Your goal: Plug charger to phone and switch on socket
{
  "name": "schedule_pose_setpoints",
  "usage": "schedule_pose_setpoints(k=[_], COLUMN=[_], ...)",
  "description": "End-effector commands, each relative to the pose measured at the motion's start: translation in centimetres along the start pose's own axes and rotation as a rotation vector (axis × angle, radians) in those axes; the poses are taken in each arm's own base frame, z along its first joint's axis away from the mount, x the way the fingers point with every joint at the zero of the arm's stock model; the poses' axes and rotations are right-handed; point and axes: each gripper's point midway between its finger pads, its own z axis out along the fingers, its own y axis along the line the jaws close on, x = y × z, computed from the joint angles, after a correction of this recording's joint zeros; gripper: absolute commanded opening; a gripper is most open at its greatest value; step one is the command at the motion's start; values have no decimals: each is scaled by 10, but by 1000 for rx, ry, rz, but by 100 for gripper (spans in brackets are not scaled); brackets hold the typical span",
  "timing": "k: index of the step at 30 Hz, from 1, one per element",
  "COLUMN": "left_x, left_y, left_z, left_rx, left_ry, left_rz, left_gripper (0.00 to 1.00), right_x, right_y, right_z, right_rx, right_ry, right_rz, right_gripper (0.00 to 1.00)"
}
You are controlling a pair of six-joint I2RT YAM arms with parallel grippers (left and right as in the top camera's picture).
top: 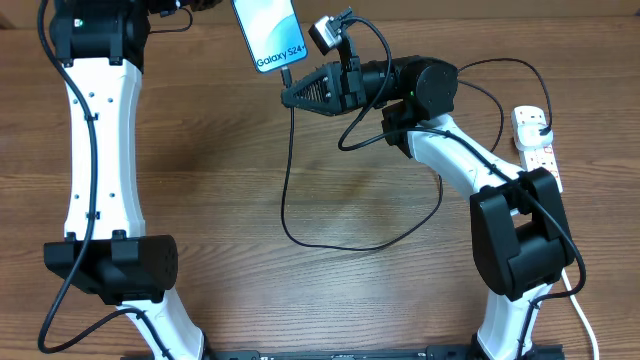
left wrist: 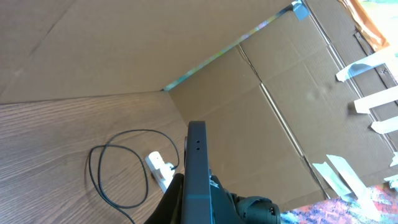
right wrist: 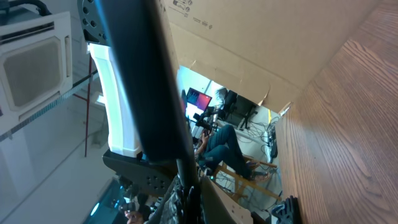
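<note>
Clamping phone (top: 270, 35) at 12 o'clock in left jaws, charger (top: 285, 190) tip in right jaws. Could miss port or bend tip if approached skewed.

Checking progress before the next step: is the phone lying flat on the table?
No, the left wrist view shows the phone held edge-on in the left gripper, raised off the table.

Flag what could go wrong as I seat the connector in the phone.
1. The phone is held up, tilted, in the left tool. A push from the right tool, shut on the charger, could twist or slip it.
2. The charger's slack loops beside the right arm and could snag when that arm heads for the socket.
</note>
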Motion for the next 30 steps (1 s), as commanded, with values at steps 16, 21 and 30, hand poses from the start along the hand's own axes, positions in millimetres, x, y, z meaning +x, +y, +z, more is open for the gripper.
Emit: schedule_pose_setpoints(k=[16, 21, 30], left_x=[29, 29, 26], left_y=[-47, -47, -44], left_z=[0, 0, 0], left_rx=[195, 196, 182], left_ry=[139, 140, 129], left_rz=[125, 124, 125], left_gripper=[4, 4, 4], right_x=[-15, -15, -15], right_y=[8, 8, 8], right_z=[-7, -7, -7], right_rx=[-13, -13, -13], right_ry=[-67, -67, -67], right_rz=[-29, -33, -32], right_gripper=[4, 4, 19])
